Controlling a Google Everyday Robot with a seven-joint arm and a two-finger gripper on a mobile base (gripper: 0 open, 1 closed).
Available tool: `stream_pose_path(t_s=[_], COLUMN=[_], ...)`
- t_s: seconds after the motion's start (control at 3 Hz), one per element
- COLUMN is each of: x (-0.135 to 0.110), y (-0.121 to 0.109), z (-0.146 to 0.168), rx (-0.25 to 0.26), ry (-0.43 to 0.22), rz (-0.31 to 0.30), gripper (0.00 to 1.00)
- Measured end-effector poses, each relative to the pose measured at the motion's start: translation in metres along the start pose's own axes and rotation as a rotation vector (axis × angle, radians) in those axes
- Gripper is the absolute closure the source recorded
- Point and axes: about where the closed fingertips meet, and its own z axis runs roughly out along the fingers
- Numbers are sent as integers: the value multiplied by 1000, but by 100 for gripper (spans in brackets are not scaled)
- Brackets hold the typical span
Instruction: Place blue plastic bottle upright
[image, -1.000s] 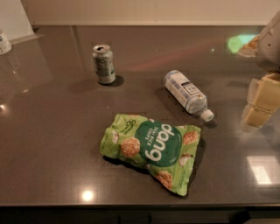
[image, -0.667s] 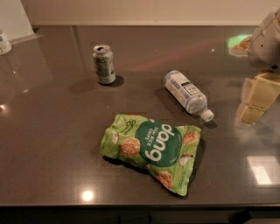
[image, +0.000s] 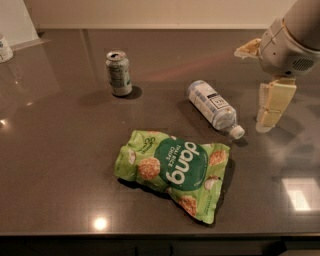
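The blue plastic bottle (image: 212, 105) lies on its side on the dark table (image: 60, 165), right of centre. It is clear, with a pale blue-and-white label. Its white cap (image: 237, 132) points toward the front right. My gripper (image: 270, 112) hangs at the right edge of the view, just right of the bottle's cap end and apart from it. It holds nothing that I can see.
A silver drink can (image: 119, 73) stands upright at the back left. A green chips bag (image: 175, 170) lies flat in front of the bottle. A small container (image: 5, 48) sits at the far left edge. The table's front edge runs along the bottom.
My gripper and arm have moved left into the view, closer to the bottle's cap end. The bottle, can and bag have not moved.
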Motion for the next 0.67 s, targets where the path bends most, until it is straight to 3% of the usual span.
stream_pose_path(t_s=[0.67], x=[5], y=[-45], z=[14], rx=[30], ry=[-19], rz=[-326], gripper=[0])
